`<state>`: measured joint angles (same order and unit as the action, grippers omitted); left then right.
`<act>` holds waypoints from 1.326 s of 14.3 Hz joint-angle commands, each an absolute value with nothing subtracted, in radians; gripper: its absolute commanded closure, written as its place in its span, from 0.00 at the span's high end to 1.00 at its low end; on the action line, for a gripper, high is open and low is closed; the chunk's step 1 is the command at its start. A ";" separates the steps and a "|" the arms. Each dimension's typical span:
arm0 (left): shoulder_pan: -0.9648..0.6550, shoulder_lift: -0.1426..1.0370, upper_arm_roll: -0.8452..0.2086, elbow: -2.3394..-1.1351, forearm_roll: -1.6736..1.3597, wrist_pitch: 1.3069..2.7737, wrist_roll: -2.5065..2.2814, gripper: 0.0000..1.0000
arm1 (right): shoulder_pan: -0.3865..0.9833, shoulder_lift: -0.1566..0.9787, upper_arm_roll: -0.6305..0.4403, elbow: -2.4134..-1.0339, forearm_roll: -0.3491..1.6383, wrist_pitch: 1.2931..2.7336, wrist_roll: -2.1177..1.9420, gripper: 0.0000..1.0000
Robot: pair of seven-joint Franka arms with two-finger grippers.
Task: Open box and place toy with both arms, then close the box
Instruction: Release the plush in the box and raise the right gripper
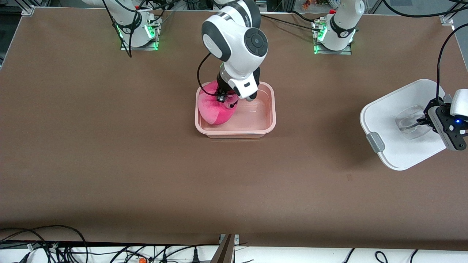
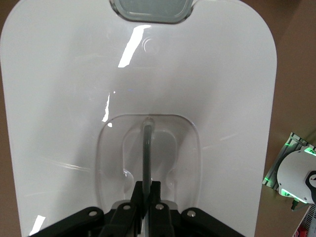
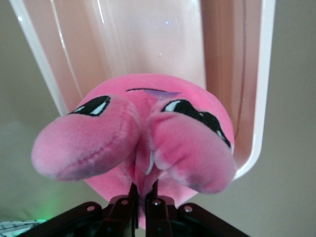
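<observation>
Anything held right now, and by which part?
Both. Left gripper pinches the lid by its clear handle. Right gripper grips the toy at the fabric between its ears, over the tub.

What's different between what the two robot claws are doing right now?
The right gripper pinches the pink toy at the open tub; the left gripper clamps the white lid by its clear handle, toward the left arm's end of the table. One load is soft, one rigid. Both are shut.
</observation>
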<state>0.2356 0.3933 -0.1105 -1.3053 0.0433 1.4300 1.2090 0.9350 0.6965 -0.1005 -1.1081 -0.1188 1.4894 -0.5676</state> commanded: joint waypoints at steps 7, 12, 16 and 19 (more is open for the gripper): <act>0.235 0.388 -0.124 -1.301 0.057 1.373 1.230 0.00 | 0.972 0.844 -0.114 -1.066 -0.138 1.656 -0.514 0.99; 0.233 0.387 -0.126 -1.301 0.057 1.359 1.230 0.00 | 1.009 0.884 -0.112 -1.068 -0.132 1.837 -0.304 1.00; 0.230 0.385 -0.129 -1.301 0.057 1.351 1.232 0.00 | 1.002 0.847 -0.118 -1.066 -0.100 1.829 -0.270 1.00; 0.229 0.383 -0.129 -1.301 0.057 1.342 1.233 0.00 | 0.954 0.781 -0.146 -1.065 -0.063 1.808 -0.250 1.00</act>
